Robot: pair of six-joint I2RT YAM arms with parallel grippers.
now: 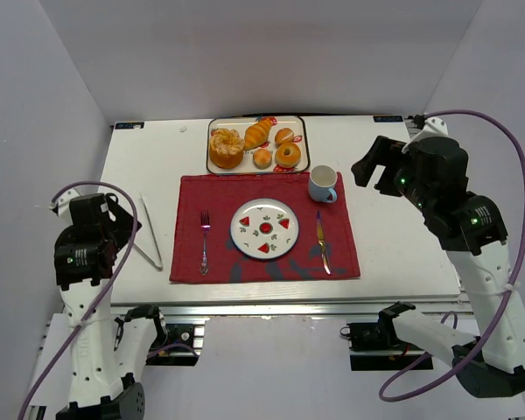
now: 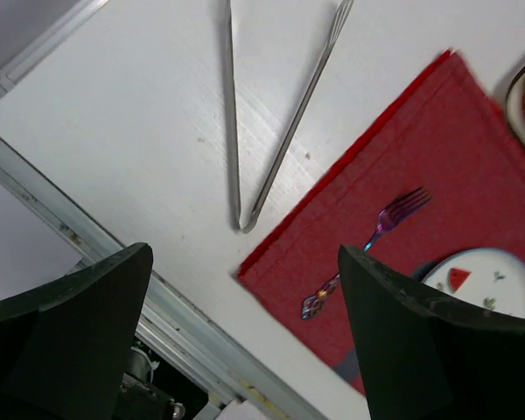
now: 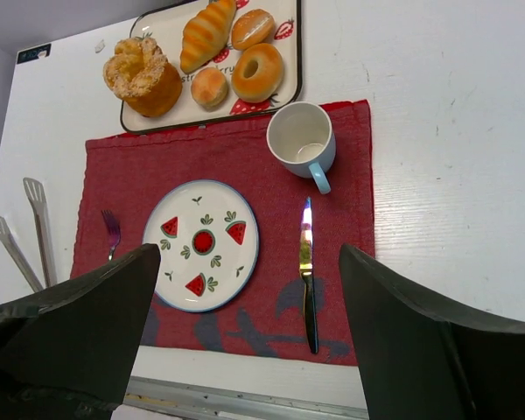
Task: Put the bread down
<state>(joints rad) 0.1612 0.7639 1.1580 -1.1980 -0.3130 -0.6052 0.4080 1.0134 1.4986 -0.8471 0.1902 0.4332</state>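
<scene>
Left hand (image 2: 245,280) wide, empty, near tongs (image 2: 232,131). Right hand (image 3: 249,271) wide, empty. Ring loaf (image 1: 227,147) and bun (image 1: 262,157) sit on tray (image 1: 304,140).

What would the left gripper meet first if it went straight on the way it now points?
Probably the table, close to the joined end of the tongs and the mat corner; depth is unclear.

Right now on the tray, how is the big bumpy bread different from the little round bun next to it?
The big loaf is much larger and taller than the little bun. The loaf's top is bumpy and pale-dusted, while the bun's is smooth. The loaf sits at the tray's left end, and the bun sits nearer its middle. Both are golden-brown and lie on the tray.
</scene>
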